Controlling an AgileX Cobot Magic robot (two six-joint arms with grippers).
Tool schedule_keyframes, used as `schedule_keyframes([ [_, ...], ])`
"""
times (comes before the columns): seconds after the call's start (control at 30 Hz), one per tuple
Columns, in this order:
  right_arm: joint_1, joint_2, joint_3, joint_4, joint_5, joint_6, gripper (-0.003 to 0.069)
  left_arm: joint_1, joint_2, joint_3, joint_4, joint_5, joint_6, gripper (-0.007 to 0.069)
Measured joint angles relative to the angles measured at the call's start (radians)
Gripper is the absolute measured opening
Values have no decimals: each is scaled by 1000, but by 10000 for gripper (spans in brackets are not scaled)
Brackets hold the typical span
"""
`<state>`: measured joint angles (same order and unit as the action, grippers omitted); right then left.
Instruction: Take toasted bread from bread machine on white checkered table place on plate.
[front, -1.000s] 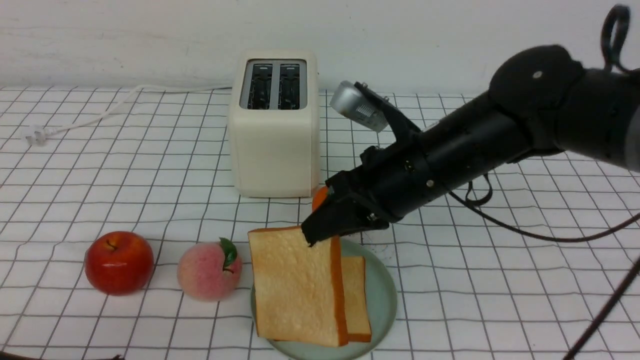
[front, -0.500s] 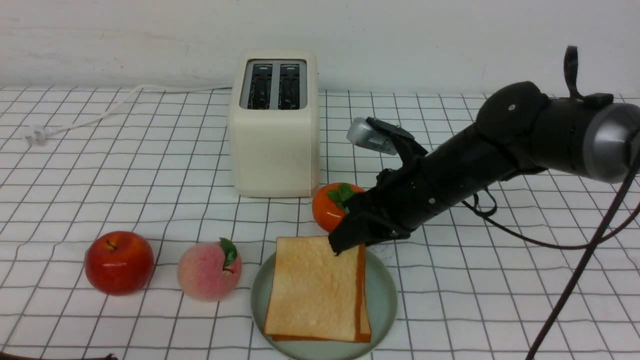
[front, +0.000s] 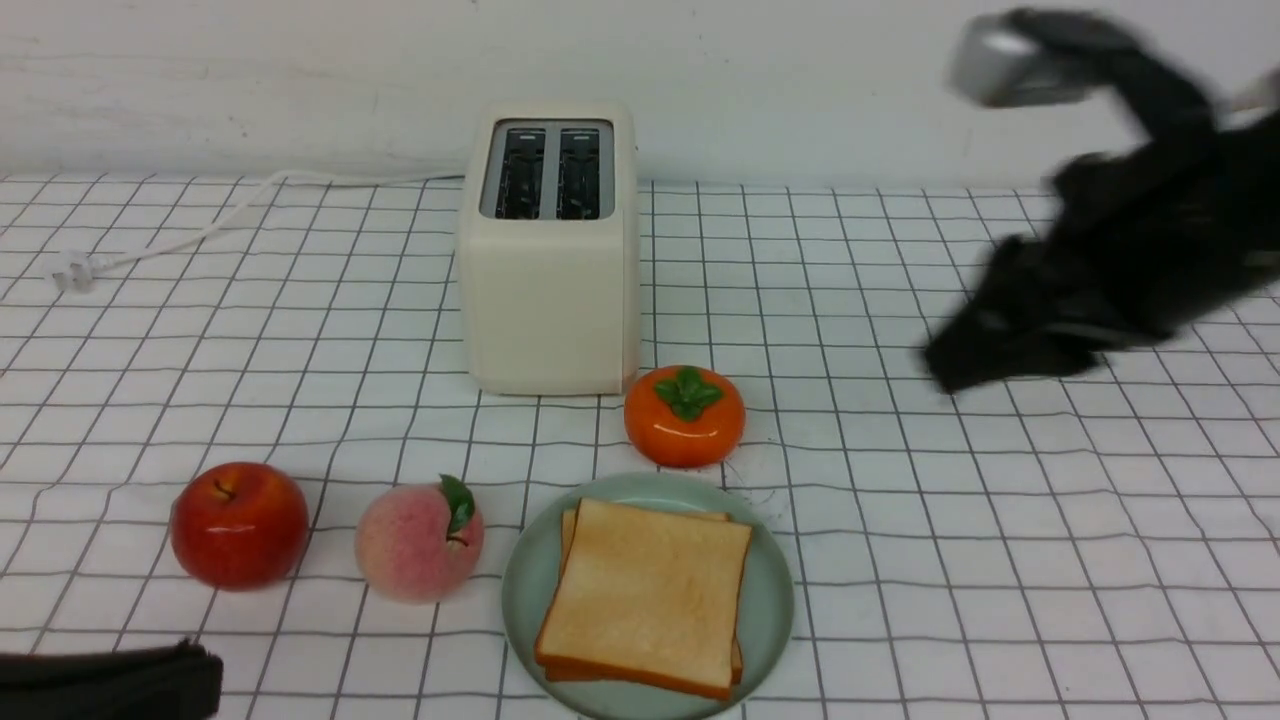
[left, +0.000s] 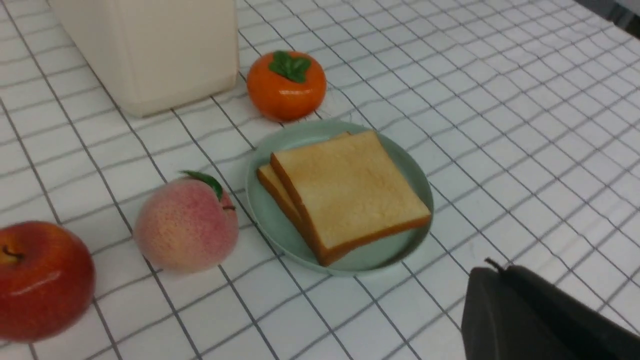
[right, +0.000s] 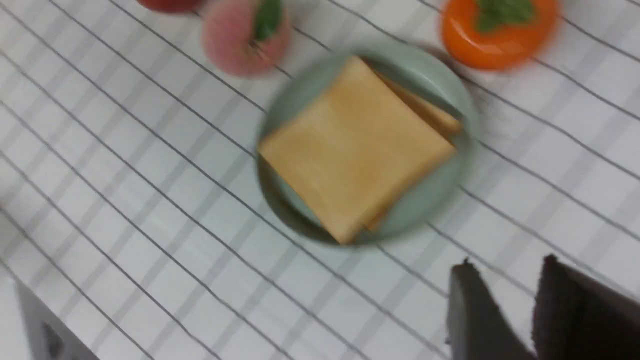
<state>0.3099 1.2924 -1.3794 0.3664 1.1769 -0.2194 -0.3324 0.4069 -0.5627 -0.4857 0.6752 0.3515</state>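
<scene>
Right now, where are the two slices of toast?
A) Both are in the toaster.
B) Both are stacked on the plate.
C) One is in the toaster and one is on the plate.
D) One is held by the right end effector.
B: the slices lie one on the other on the plate, the toaster shows empty slots, and the right end effector holds nothing.

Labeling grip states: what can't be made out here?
- Right claw: motion-blurred in front view; only the right wrist view shows its fingers apart.
- Left claw: cut off by frame edges in front and left wrist views; open or shut unknown.
- Lower toasted bread slice: mostly covered by the top slice in all views.
</scene>
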Motion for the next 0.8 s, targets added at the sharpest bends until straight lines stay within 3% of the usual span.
schedule_keyframes([
  [0.13,0,-233,116,-175,61,139,-3,0,-114,65,2,-96,-4,-13],
  [0.47,0,-765,566,-257,9,367,-6,0,-380,248,1,-311,-28,-13],
  [0.57,0,-918,675,-269,-102,420,-3,0,-391,288,0,-350,-30,-13],
  [0.6,0,-1018,758,-285,-206,476,-3,0,-391,314,-1,-361,-30,-13],
  [0.8,0,-1146,963,-308,-560,600,3,0,-391,374,-2,-372,-30,-13],
])
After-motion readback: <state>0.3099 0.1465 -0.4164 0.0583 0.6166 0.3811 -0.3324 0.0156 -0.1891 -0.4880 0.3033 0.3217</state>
